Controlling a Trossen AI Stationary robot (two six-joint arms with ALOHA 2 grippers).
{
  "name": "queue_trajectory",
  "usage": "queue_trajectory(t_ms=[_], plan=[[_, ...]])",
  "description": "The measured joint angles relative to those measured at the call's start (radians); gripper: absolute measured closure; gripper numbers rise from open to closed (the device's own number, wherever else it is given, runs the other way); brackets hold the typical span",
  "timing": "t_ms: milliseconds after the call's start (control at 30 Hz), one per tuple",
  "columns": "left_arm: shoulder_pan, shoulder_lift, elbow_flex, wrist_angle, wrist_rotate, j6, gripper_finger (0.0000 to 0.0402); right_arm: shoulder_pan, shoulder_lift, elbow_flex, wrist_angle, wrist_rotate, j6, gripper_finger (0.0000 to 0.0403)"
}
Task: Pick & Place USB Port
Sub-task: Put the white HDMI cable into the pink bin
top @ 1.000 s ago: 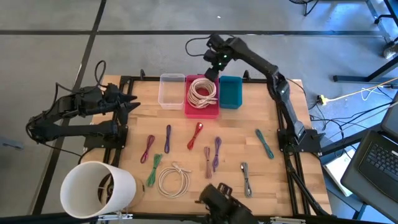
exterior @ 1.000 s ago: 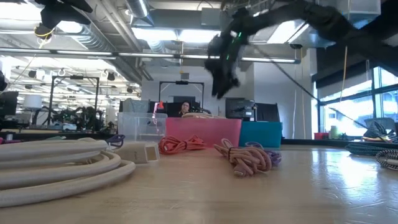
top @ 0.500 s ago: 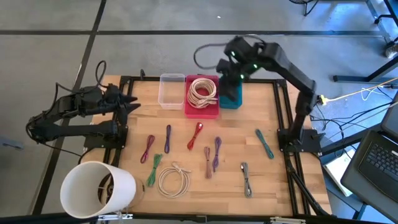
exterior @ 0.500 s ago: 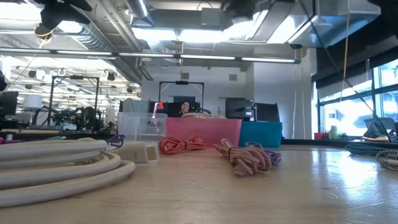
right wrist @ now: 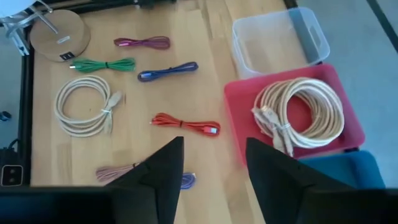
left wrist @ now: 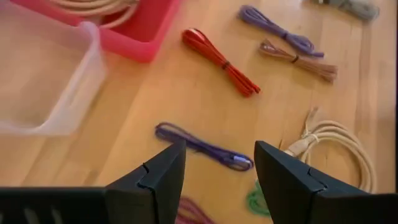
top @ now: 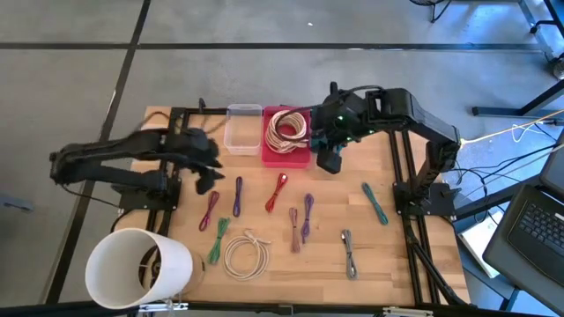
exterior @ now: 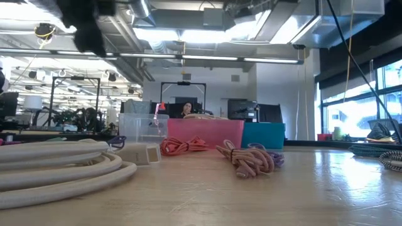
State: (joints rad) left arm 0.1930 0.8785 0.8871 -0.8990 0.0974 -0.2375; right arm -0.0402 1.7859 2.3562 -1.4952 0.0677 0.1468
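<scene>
Cables (top: 238, 195) on table, below both grippers' open, empty jaws.

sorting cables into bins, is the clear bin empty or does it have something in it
Empty. In the right wrist view the clear bin shows only its bare bottom, while the pink bin beside it holds a coiled white cable.

Open-plan lab or workshop: exposed ceiling ducts (exterior: 157, 19), monitors (exterior: 242, 110), concrete floor (top: 264, 22).
</scene>
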Motion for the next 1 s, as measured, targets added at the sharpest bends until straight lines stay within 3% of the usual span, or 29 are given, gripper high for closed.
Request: queue_trajectory(t_ms=[300, 633, 1000], plan=[[-0.221, 0.328, 0.0, 0.312, 0.166, 0.028, 0.0217, 0.0, 0.0, 0.0, -0.055, 0.025, 0.016, 0.0237], [-0.441, 0.539, 0.0, 0.352, 0.172, -0.083, 0.0217, 0.005, -0.012, -0.024, -0.076, 0.071, 0.058, 0.0237], [-0.525, 0.675, 0.0, 0.455, 0.146, -0.275, 0.0217, 0.004, -0.012, -0.024, -0.075, 0.071, 0.056, 0.0237]])
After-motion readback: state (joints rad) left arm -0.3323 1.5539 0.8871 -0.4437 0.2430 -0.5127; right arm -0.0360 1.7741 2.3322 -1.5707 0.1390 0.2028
